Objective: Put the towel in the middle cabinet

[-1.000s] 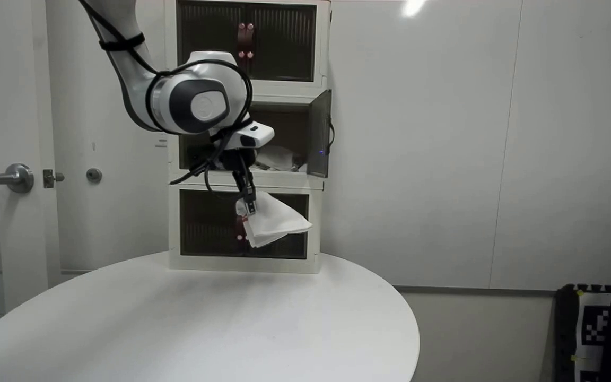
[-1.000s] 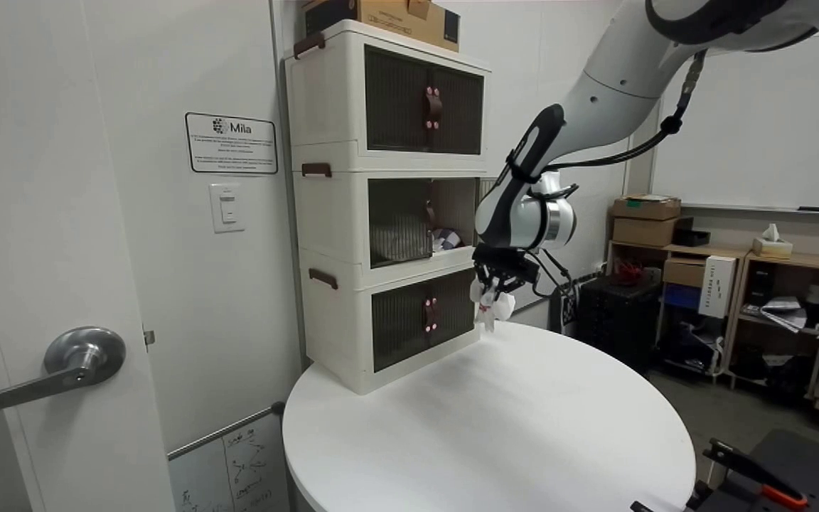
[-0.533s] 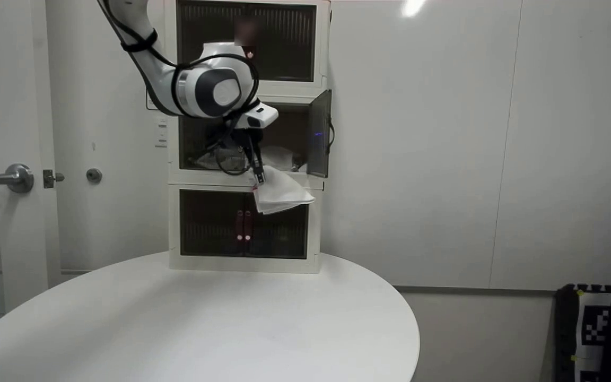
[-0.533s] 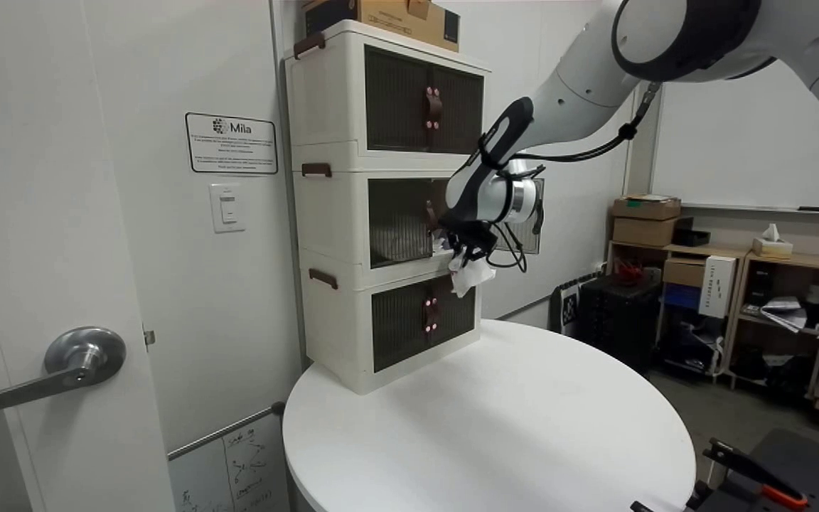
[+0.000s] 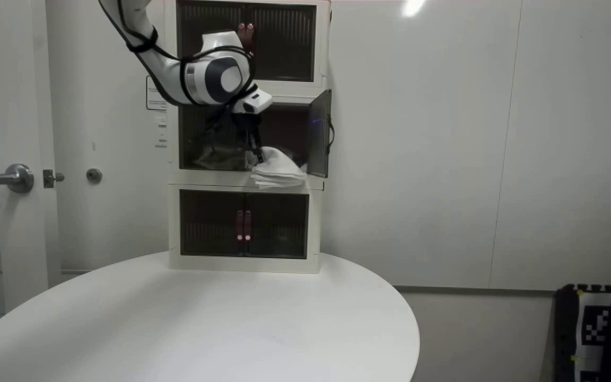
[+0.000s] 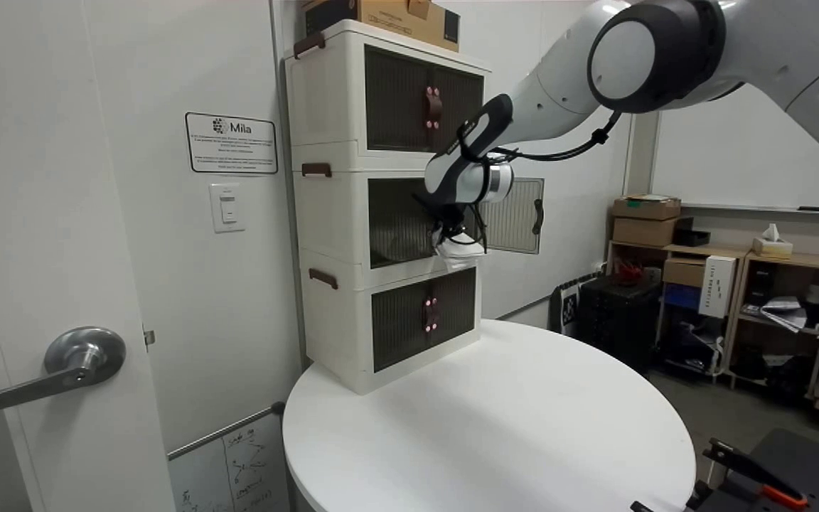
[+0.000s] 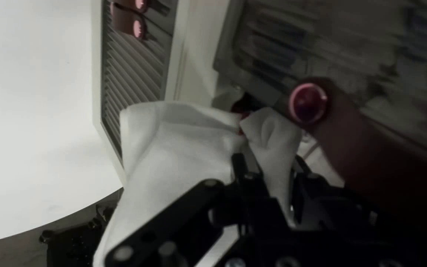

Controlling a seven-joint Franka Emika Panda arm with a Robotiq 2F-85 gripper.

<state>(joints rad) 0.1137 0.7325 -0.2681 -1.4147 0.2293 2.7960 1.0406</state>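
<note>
Sitting just left of centre in an exterior view, the middle cabinet (image 5: pixel 287 126) has its picture-right door (image 5: pixel 320 135) swung open. The towel (image 5: pixel 279 171), long side running left to right, hangs in front of the sill (image 5: pixel 210 176) at that opening; whether any part is inside I cannot tell. Its bulk lies right of and below the jaws there, and left of the gripper (image 7: pixel 271 165) in the wrist view. Lifting that loose bulk over the sill probably comes next; the jaws are closed on a bunched fold

Both exterior views face the cabinets (image 6: pixel 352 217), the wrist view nearest
</note>
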